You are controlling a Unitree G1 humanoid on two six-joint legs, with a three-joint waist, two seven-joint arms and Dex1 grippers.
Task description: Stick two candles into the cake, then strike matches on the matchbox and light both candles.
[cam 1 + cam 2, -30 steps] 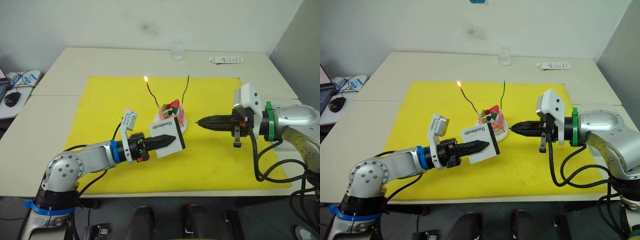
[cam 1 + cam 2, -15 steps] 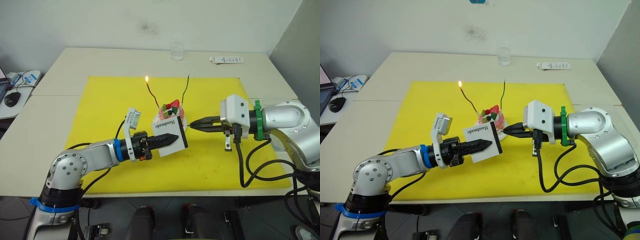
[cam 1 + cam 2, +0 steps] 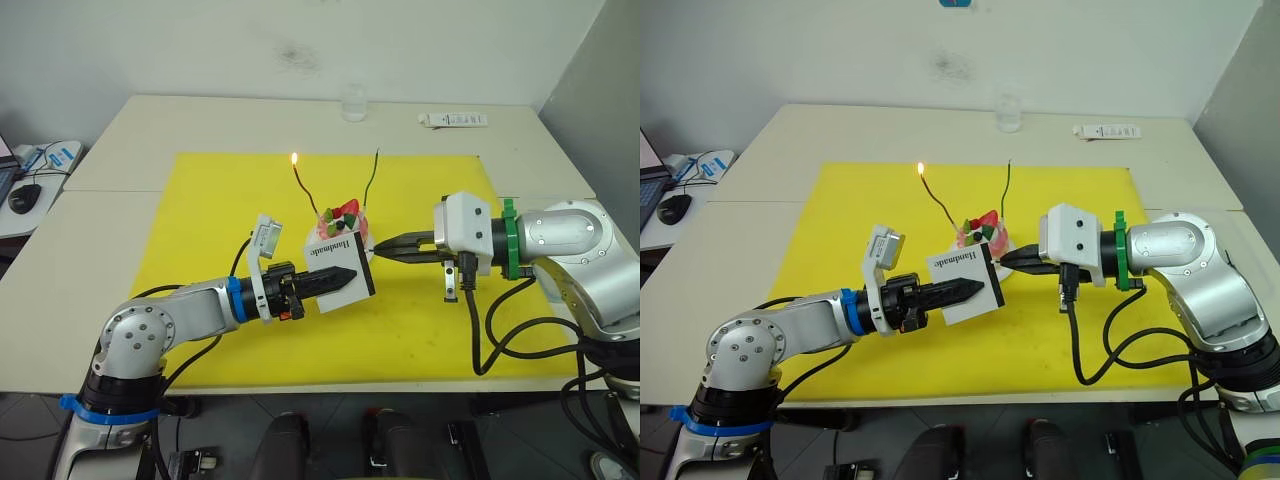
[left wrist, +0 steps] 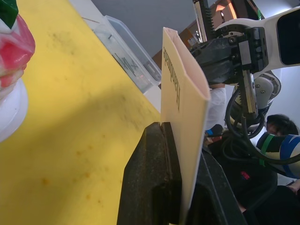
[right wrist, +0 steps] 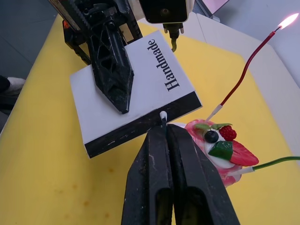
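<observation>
My left gripper is shut on the white matchbox, holding it tilted just in front of the pink cake on its white plate. The right gripper is shut on a match. In the right wrist view the match's pale tip rests against the box's black strip. Two candles stand in the cake. The red-brown candle burns with a small flame. The green candle has no flame.
A yellow mat covers the middle of the cream table. A clear glass and a white tube lie at the back edge. A computer mouse sits on a side desk at far left.
The right gripper has moved left with the match until it met the matchbox. The left gripper kept the box almost still.
</observation>
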